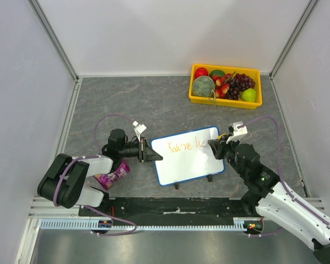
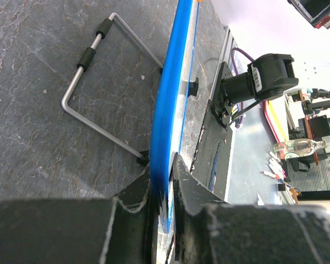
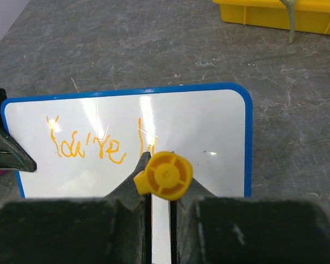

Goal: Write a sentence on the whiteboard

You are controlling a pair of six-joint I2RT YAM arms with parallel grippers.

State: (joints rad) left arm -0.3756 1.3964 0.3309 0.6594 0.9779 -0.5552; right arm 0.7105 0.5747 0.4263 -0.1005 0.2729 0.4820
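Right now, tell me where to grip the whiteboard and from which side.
Grip the whiteboard by its left blue frame edge, coming from the left: that edge is thin and free of lettering. The left tool clamps it there now; the right tool, shut on the marker, occupies the right side.

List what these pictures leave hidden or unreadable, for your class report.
- Right wrist view: tip of the marker, hidden behind its own yellow end.
- Left wrist view: writing face of the whiteboard, seen edge-on.
- Top view: purple packet, partly under the left arm.
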